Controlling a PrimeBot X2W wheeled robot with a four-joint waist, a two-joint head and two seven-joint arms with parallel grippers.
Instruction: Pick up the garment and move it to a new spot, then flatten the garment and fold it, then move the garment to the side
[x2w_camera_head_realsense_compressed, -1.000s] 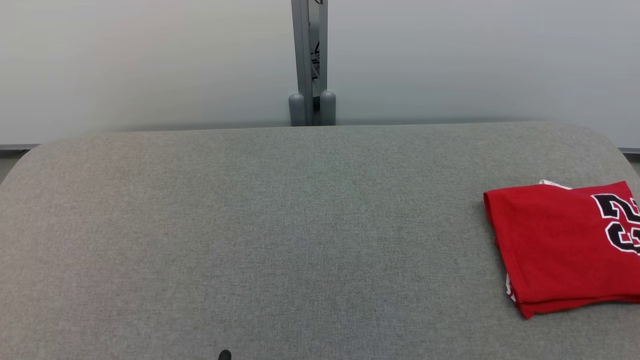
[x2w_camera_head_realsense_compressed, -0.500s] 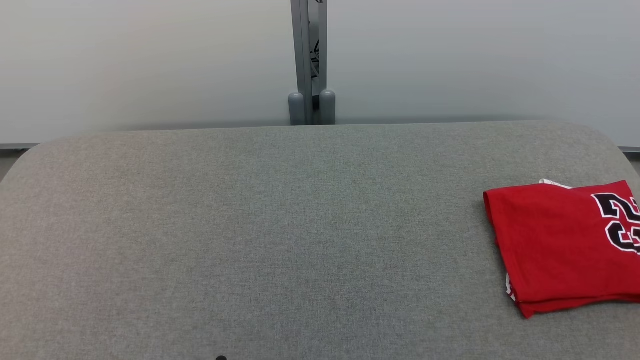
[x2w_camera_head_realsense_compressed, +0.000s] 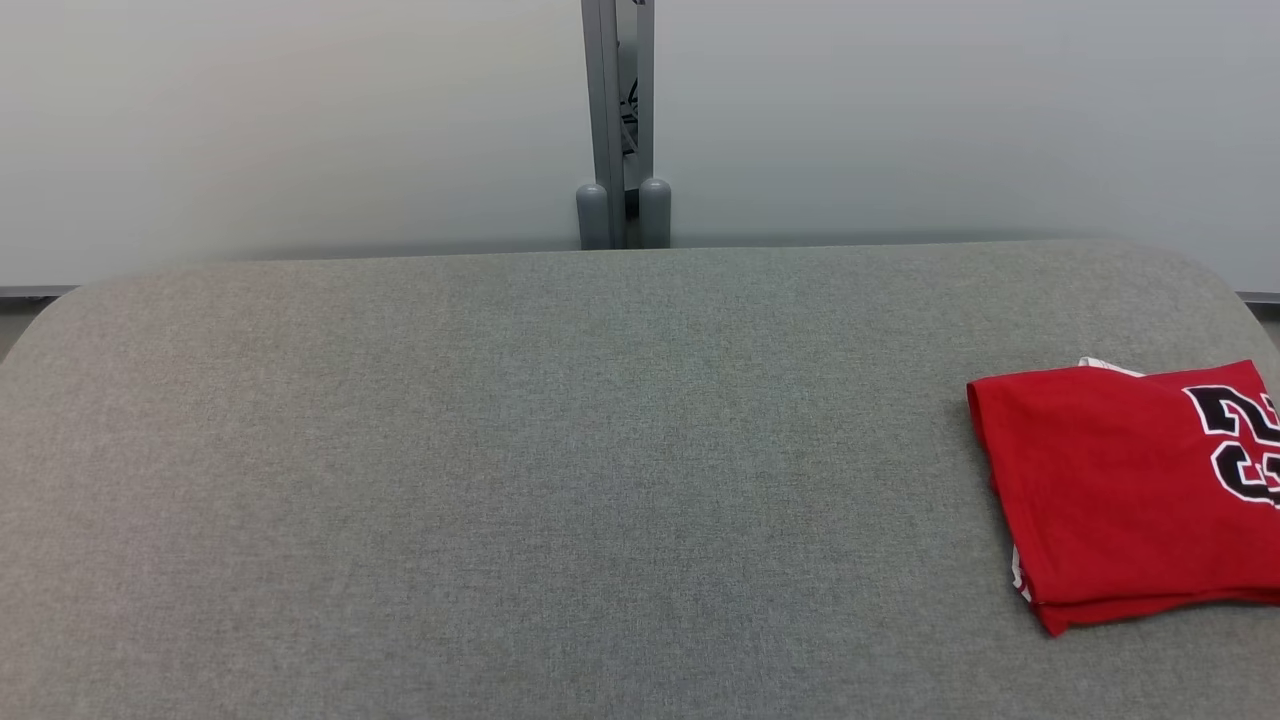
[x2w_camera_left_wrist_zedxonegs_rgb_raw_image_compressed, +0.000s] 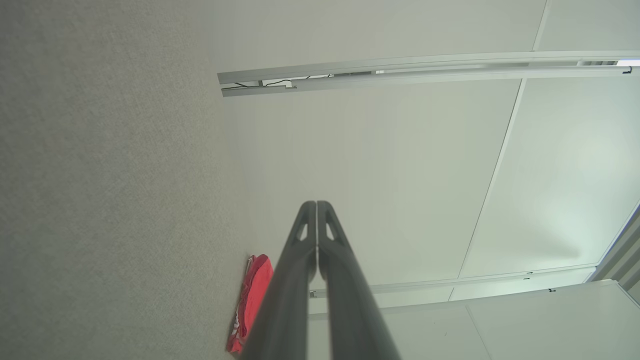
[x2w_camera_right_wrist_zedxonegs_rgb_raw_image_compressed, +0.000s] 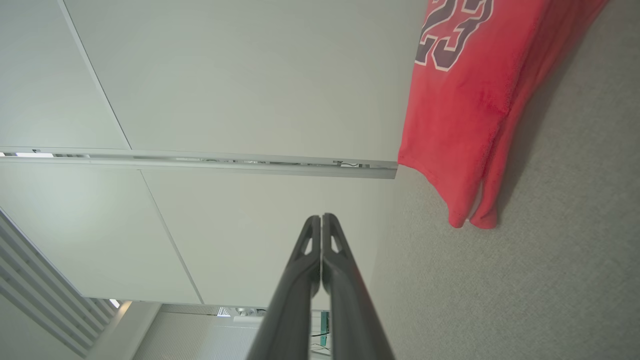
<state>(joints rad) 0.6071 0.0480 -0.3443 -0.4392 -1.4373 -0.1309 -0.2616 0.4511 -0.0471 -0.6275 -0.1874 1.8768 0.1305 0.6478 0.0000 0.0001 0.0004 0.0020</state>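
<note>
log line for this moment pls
garment: folded, lying at table's right side | table: grey fabric top | jaws: both shut, empty, off garment

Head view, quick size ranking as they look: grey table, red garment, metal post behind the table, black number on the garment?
1. grey table
2. red garment, cropped by the view's right edge
3. metal post behind the table
4. black number, cropped by the view's right edge
</note>
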